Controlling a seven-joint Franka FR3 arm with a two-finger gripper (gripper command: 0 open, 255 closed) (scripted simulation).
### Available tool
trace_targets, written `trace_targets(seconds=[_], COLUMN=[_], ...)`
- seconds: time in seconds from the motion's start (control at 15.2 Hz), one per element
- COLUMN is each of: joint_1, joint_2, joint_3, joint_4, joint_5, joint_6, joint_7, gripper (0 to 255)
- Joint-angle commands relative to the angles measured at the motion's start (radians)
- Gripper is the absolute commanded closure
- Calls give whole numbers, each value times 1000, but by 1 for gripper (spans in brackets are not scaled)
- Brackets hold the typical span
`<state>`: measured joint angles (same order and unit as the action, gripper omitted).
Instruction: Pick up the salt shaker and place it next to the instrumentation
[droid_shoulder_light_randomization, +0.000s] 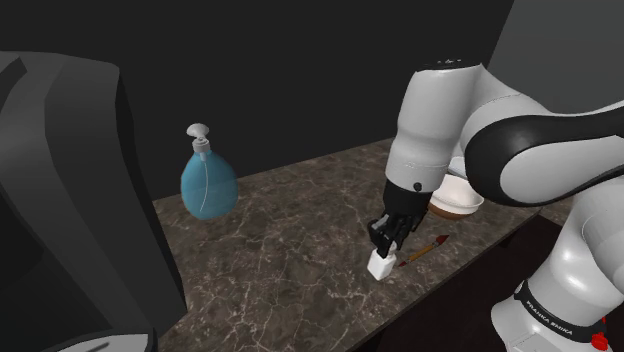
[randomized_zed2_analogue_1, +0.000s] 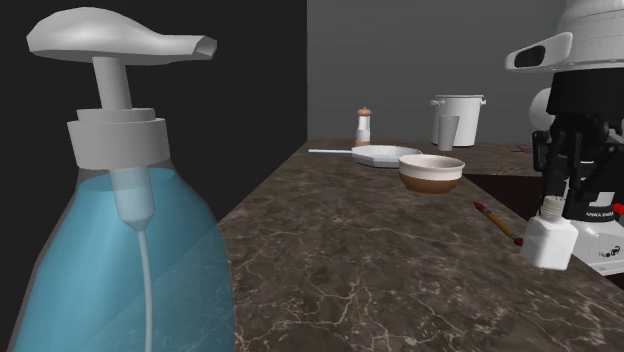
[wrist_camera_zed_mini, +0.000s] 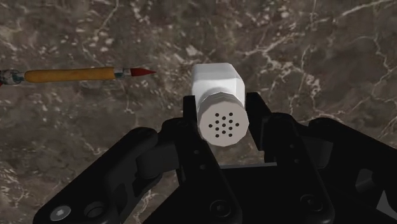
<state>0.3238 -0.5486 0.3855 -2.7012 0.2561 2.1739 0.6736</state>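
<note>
The salt shaker (wrist_camera_zed_mini: 218, 79) is a white square bottle with a round perforated cap. My gripper (wrist_camera_zed_mini: 222, 107) is shut on its neck, one black finger on each side. The shaker (droid_shoulder_light_randomization: 381, 266) hangs upright from the gripper (droid_shoulder_light_randomization: 388, 242), at or barely above the dark marble counter (droid_shoulder_light_randomization: 290, 250), close to its front edge. In the second exterior view the shaker (randomized_zed2_analogue_1: 549, 241) sits under the gripper (randomized_zed2_analogue_1: 558, 203). An orange-handled brush with a red tip (wrist_camera_zed_mini: 76, 74) lies on the counter just beside the shaker (droid_shoulder_light_randomization: 422, 250) (randomized_zed2_analogue_1: 497, 218).
A brown-and-white bowl (droid_shoulder_light_randomization: 458, 198) (randomized_zed2_analogue_1: 431, 172) stands behind the brush. A blue soap dispenser (droid_shoulder_light_randomization: 208, 176) is at the counter's far side. A white pan (randomized_zed2_analogue_1: 385, 156), a small shaker (randomized_zed2_analogue_1: 364, 127) and a white pot (randomized_zed2_analogue_1: 459, 118) sit farther along. A dark bulky object (droid_shoulder_light_randomization: 70, 200) stands at the shoulder view's left.
</note>
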Motion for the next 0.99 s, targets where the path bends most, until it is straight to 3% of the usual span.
trace_targets(seconds=[0.0,0.4,0.46,0.79,0.92], joint_1=[-1,-1,-1,-1,-2], joint_2=[9,9,9,9,-30], joint_3=[2,2,2,2,-14], joint_4=[-2,-2,-2,-2,41], joint_5=[0,0,0,0,-8], joint_6=[12,12,12,12,-70], joint_7=[0,0,0,0,0], gripper=[255,255,0,0,0])
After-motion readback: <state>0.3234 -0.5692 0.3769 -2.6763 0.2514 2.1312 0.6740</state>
